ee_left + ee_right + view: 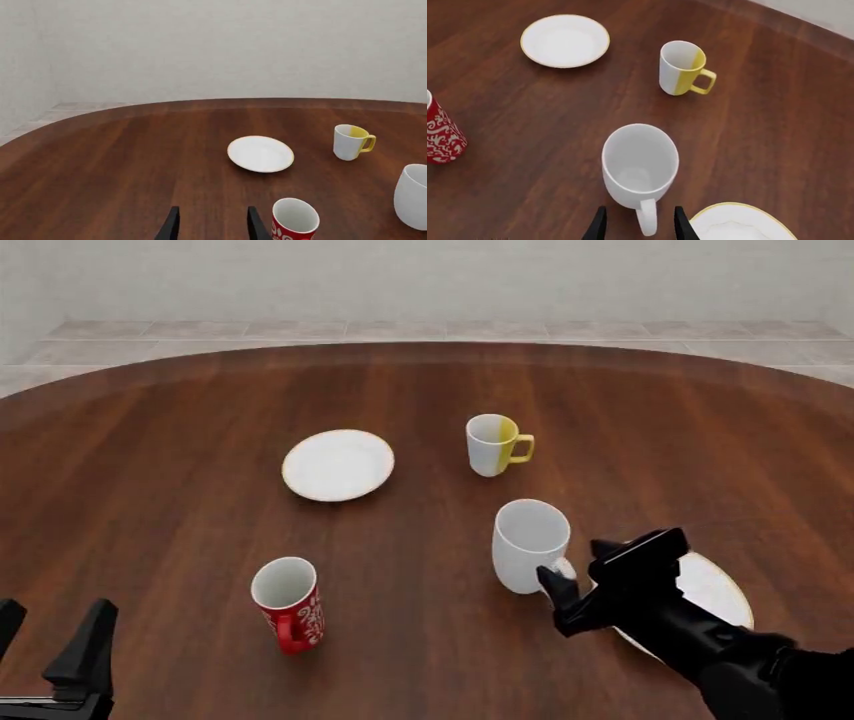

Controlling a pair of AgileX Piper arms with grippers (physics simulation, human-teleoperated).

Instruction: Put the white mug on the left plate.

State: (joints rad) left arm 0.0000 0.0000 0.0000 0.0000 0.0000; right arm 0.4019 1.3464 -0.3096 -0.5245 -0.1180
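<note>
While the white mug (639, 165) stands upright right of centre, well apart from the left plate (338, 465), the right gripper (638, 225) straddles its handle with fingers spread; rigid, glazed, probably slippery, so the handle suits gripping.

Three mugs stand on the table (160, 420): one plain white mug (530, 545) toward the right side, one white-and-yellow mug (495, 445) nearer the far edge, and one red patterned mug (288, 604) toward the near left. There are two white plates with gold rims, a smaller one (339, 465) left of the table's middle and a larger one (714, 590) by the near right edge, partly covered by an arm. Two black grippers are in view, the left gripper (54, 640) at the near left corner and the right gripper (587, 575) beside the white mug.
</note>
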